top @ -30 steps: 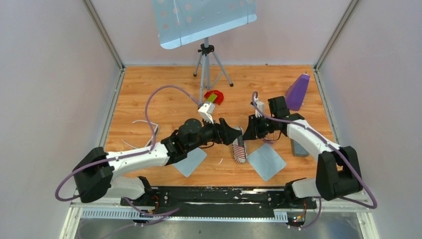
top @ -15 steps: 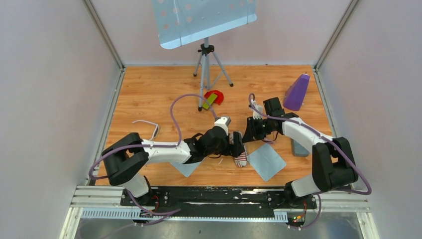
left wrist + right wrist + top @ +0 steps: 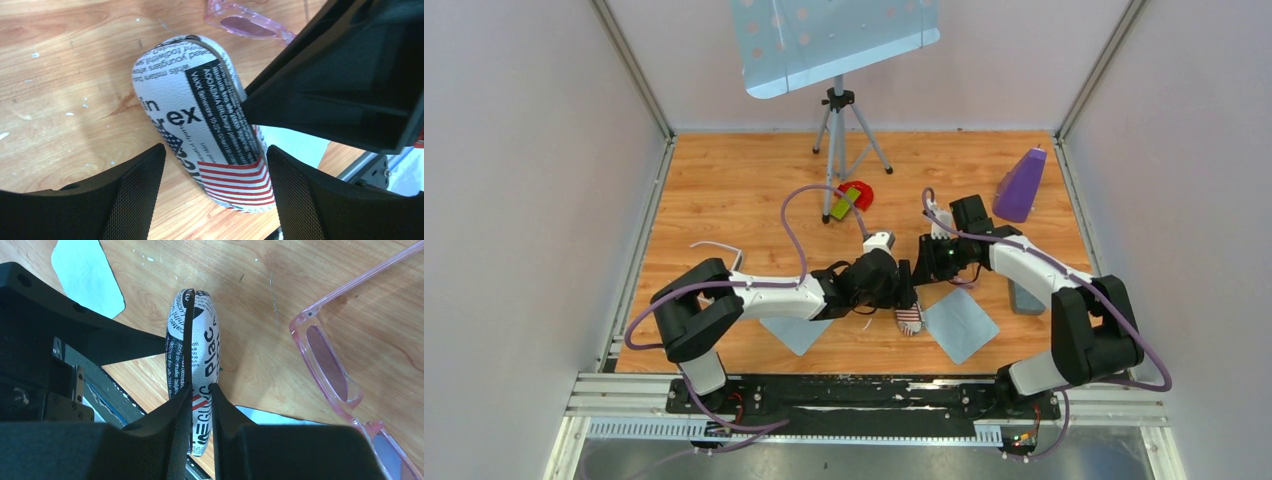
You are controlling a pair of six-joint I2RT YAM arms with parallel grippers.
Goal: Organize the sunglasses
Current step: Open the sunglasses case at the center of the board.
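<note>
One pair of sunglasses rests on the bench, lenses facing sideways, near its middle.

1. Orientation. In the right wrist view the front frame runs as the long axis from centre frame down to the lower right corner. One slender arm is unfolded and points from its hinge toward the upper right corner. In the left wrist view the frame appears only at the top edge, lying roughly across the picture beyond the case.

2. Appearance. The frame is translucent pale pink plastic and the lenses are tinted purple. The wood grain shows through the arm.

3. Position, left to right.
- Left gripper: jaws wide, one finger on either side of the printed case. Contact with the case cannot be determined.
- Printed case: an oblong shell with newspaper lettering and a stars-and-stripes patch. It stands on edge between the two light blue cloths.
- Right gripper: jaws narrow, pinching the upper edge of the case from the opposite side.
- Sunglasses: on the bench just beside the right gripper, to the right of the case in the right wrist view. They are apart from the case and touched by neither gripper. In the top view the right wrist hides almost all of them.
</note>
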